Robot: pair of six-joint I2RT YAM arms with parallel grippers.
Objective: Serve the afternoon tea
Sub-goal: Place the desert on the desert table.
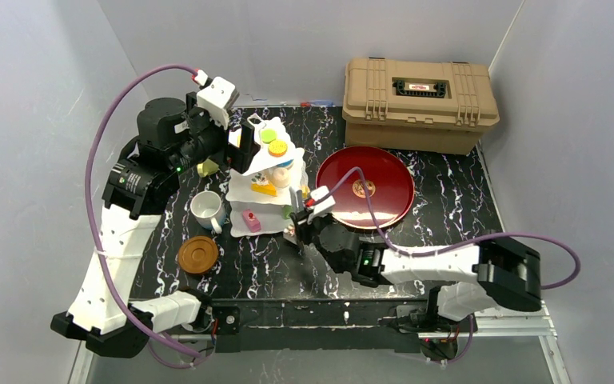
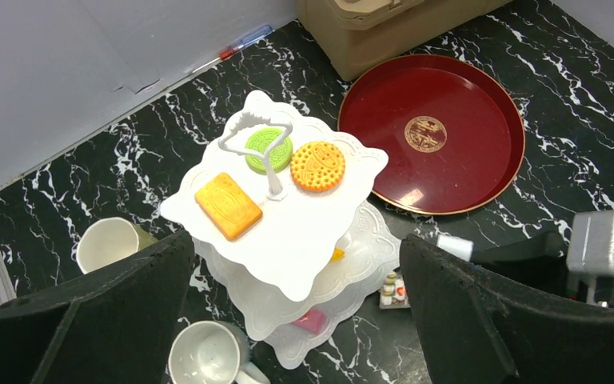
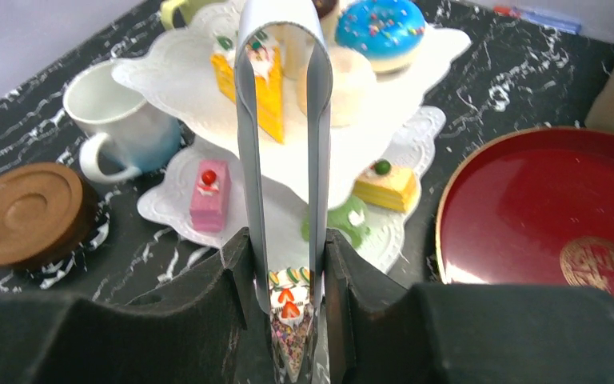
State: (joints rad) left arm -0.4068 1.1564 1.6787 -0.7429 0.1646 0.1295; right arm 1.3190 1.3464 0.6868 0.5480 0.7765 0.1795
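Left tool point(image 2: 296, 242) agape over cake stand point(image 2: 320, 216); right tool point(image 3: 288, 264) low, tight around tongs point(image 3: 249, 160)

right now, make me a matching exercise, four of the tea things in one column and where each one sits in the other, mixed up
1. orange round biscuit
2. pink cake slice
3. brown coaster
4. blue doughnut

a. middle tier
b. top tier
c. table, off the stand
d. bottom tier

Pairs: 1-b, 2-d, 3-c, 4-a
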